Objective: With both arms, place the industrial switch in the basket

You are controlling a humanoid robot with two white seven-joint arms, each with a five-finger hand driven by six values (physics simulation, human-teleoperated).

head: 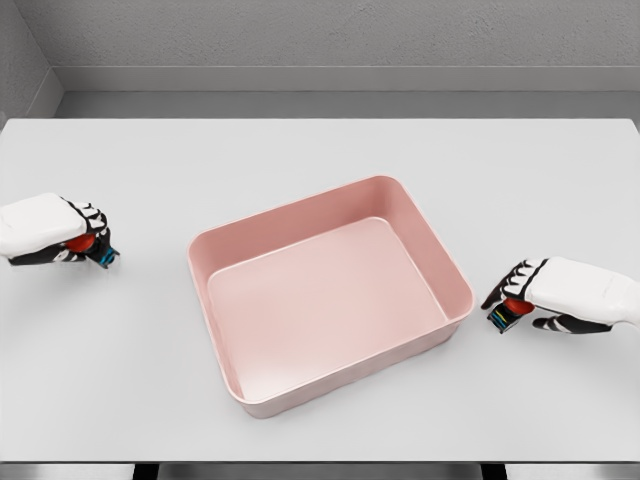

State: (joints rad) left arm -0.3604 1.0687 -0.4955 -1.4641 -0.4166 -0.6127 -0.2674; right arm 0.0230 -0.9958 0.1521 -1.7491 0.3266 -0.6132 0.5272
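A big pink plastic basket (330, 290) with low walls sits in the middle of the flat white table (320, 150), and nothing is in it yet. The left hand (60, 235) curls its fingers around a small switch with a red button and a dark, blue-edged body (95, 250), out to the left of the basket. The right hand (545, 295) is open around another small red and dark switch (508, 312), just right of the basket. A switch could slip from a loose hold, or bump the basket wall and land on the table. I count one basket, two hands and two switches.
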